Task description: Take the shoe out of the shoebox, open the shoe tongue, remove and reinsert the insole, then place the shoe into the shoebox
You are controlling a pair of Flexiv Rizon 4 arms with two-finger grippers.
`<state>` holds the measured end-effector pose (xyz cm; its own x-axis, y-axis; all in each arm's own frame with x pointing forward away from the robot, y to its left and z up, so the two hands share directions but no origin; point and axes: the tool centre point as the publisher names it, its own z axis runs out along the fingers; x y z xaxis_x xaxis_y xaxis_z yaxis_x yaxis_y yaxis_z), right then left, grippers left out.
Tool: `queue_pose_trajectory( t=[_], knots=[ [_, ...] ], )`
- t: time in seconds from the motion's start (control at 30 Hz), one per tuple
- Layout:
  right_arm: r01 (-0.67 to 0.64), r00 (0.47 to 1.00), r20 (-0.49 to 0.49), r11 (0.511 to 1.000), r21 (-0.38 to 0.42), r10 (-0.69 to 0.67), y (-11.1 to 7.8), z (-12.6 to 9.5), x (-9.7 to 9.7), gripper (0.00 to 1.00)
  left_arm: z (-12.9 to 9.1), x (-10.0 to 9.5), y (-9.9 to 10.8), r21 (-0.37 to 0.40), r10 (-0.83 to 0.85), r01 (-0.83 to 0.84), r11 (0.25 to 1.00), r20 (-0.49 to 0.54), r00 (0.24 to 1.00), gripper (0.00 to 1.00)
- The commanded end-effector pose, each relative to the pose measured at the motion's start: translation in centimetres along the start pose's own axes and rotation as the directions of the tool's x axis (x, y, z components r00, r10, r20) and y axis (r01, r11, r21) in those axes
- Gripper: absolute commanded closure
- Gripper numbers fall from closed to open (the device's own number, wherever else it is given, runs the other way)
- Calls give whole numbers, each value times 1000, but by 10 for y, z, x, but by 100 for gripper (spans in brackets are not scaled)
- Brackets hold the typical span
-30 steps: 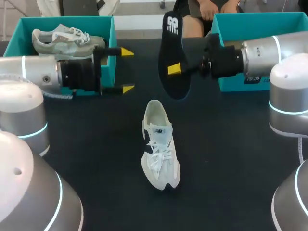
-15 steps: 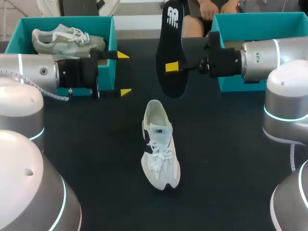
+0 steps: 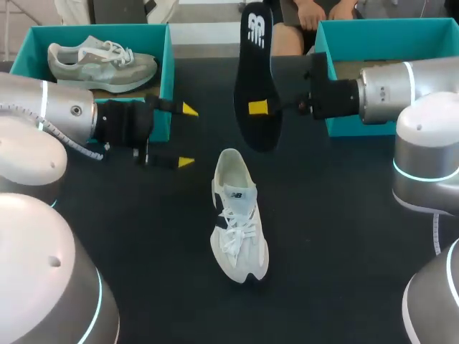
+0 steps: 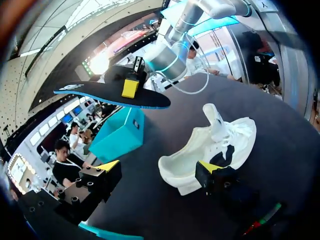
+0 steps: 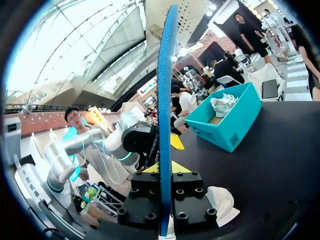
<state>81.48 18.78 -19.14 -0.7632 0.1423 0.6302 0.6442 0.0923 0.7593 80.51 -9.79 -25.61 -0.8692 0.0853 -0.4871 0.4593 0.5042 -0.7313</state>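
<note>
Head view: right jaws are clamping the black insole (image 3: 257, 79) at its middle, holding it on end in the upper centre of the frame, while the white shoe (image 3: 239, 215) is sitting loose on the worktop (image 3: 344, 236) at frame centre, below the insole and apart from it. Left jaws are standing spread and empty at centre left, near the shoe's heel, not touching. Risk, by my judgement: the unbraced shoe could be sliding or tipping once the insole is pushing in, and the narrow mid-grip could be letting the insole twist or slip.
</note>
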Motion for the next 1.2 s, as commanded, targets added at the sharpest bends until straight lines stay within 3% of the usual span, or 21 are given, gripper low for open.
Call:
queue_pose_trajectory(
  t=[0.03,0.37,0.73,0.97,1.2],
  knots=[
    [62,997,-47,998,30,-60,0,14,-22,100,-4,13,1,-62,-17,12,998,-79,997,0],
    [114,989,-92,993,16,-112,-24,35,-30,100,-13,47,18,-133,-67,45,990,-163,984,0],
    [104,990,-95,994,15,-103,-38,45,-30,100,9,83,42,-166,-80,60,984,-117,990,0],
    [104,990,-95,994,15,-103,-38,45,-30,100,21,81,53,-183,-60,42,982,-90,994,0],
    [104,990,-95,994,15,-103,-38,45,-30,100,29,72,51,-162,-79,66,985,-77,994,0]
  ],
)
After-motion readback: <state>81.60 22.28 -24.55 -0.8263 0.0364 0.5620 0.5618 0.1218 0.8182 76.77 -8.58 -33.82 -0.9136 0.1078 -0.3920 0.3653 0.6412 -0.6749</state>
